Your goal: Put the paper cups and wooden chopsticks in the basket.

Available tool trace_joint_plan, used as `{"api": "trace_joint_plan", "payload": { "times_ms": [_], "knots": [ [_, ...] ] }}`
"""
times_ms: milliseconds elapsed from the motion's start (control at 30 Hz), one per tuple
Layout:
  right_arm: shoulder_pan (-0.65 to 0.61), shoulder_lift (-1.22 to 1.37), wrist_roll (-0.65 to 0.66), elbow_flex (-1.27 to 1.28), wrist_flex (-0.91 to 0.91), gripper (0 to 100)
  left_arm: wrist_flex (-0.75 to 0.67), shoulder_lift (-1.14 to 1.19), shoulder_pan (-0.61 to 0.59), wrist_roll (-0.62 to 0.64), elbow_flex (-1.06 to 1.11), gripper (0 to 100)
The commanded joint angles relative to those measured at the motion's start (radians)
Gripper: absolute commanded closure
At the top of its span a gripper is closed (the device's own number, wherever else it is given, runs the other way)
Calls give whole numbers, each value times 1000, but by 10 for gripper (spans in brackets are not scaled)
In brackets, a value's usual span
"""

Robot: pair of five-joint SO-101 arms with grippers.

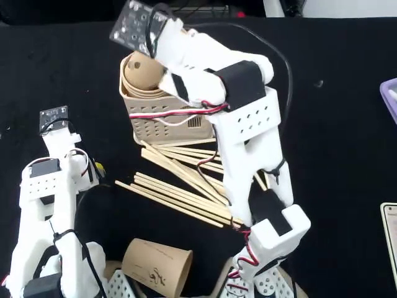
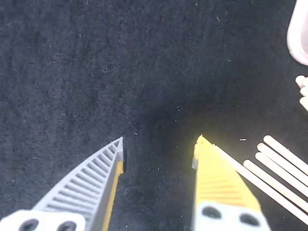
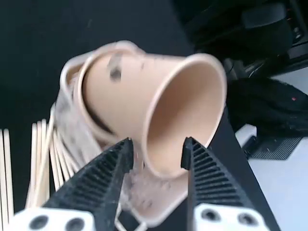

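A beige slotted basket (image 1: 164,118) stands at the back of the black table. A brown paper cup (image 1: 142,71) lies tilted in it, mouth toward my right wrist camera (image 3: 168,101). My right gripper (image 3: 158,143) hangs open just above the basket (image 3: 72,125), with the cup's rim right beyond its fingertips. A second paper cup (image 1: 156,266) lies on its side near the front edge. Wooden chopsticks (image 1: 180,186) are spread in front of the basket. My left gripper (image 2: 159,141) is open and empty over bare cloth, left of the chopsticks (image 2: 276,166).
The right arm (image 1: 248,124) stretches over the chopstick pile toward the basket. A purple object (image 1: 389,96) and a pale card (image 1: 391,230) sit at the table's right edge. The arm bases stand along the front edge beside the lying cup.
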Motion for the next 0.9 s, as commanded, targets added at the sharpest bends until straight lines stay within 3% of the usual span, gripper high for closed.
{"api": "trace_joint_plan", "payload": {
  "times_ms": [0, 300, 567, 867],
  "knots": [
    [-26, -5, -101, -30, -106, 819, -11, -25, -10, 8, -16, 770],
    [-23, -24, -264, -101, -150, 819, -11, -25, -10, 8, -15, 770],
    [-6, -73, -255, -160, 135, 871, -11, -25, -10, 8, -16, 770],
    [-32, -303, -256, 44, 158, 868, -11, -25, -10, 8, -12, 770]
  ]
}}
